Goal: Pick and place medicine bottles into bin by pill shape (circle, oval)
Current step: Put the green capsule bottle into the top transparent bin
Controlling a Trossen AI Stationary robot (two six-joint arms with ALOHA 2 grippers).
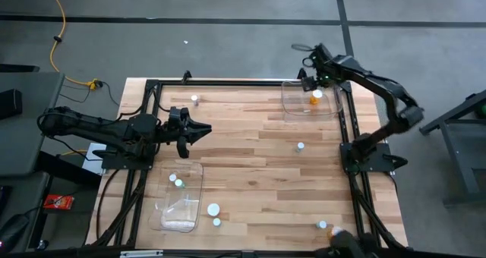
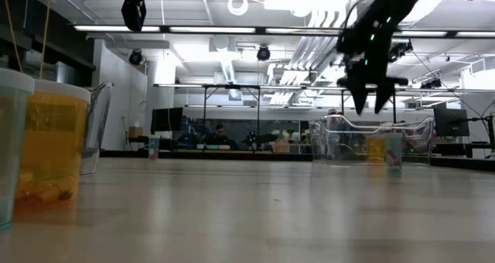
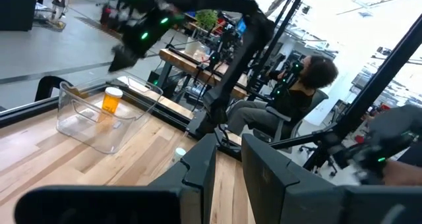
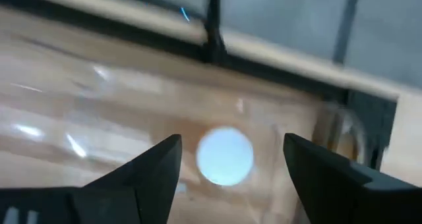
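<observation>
My right gripper (image 1: 304, 79) hangs open and empty over the clear bin (image 1: 292, 106) at the table's far right. An orange-amber bottle (image 1: 315, 99) with a white cap stands upright on the bin's floor. In the right wrist view its cap (image 4: 225, 155) shows below and between my fingers, apart from them. My left gripper (image 1: 202, 130) is held above the table's left middle, empty, with a narrow gap between its fingers (image 3: 201, 166). A second clear bin (image 1: 163, 212) at the near left holds two pale bottles (image 1: 177, 181).
Loose bottles stand on the wood at the far left (image 1: 195, 99), right of centre (image 1: 301, 146), beside the near-left bin (image 1: 213, 209) and near the front right edge (image 1: 322, 225). A person sits beyond the table (image 3: 300, 95). Black frame rails run along the table's edges.
</observation>
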